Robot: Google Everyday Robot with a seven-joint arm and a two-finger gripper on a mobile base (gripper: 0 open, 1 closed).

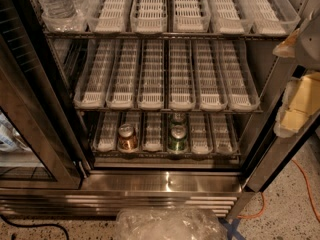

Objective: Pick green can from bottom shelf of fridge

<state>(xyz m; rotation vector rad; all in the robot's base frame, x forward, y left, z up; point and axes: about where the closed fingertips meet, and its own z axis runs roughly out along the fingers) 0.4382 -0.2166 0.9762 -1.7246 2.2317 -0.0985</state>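
The fridge (165,181) stands open with three wire shelves of clear plastic lanes. On the bottom shelf (152,134), a green can (177,139) with a silver top stands at the front of the fourth lane from the left. A second green can (177,119) stands right behind it. A copper-brown can (127,137) stands in the second lane. My gripper (296,86) is at the right edge of the camera view, outside the fridge, in front of the right door frame. It is well above and to the right of the green cans and holds nothing I can see.
The glass door (30,134) is swung open at the left. Water bottles (56,4) stand on the top shelf's left lane. The middle shelf (165,104) juts out over the bottom one. A crumpled clear plastic bag (170,225) lies on the floor in front. An orange cable (306,186) runs at the right.
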